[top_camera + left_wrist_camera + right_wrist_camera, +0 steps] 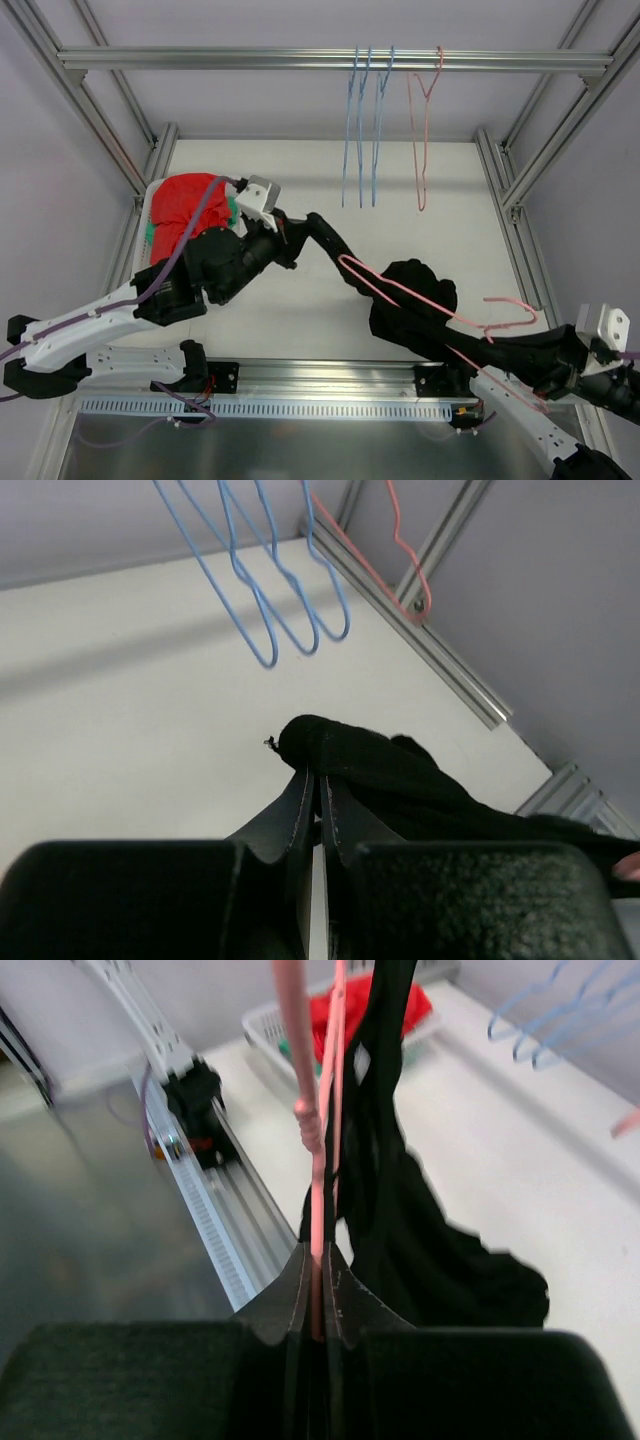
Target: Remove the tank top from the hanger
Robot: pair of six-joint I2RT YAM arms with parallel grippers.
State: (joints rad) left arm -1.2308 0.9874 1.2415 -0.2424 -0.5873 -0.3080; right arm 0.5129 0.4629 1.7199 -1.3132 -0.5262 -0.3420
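The left fingers (296, 820) pinched a strap of the black tank top (400, 780); the right fingers (292, 1295), toward four o'clock, clamped the pink hanger (318, 1175).

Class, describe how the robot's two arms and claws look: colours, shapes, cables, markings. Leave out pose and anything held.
Both arms have white lower links and black joints. The left arm carries a purple cable; the right arm ends in a pale grey drilled bracket. The left claw and right claw have matte black, tapering fingers. No markings show.
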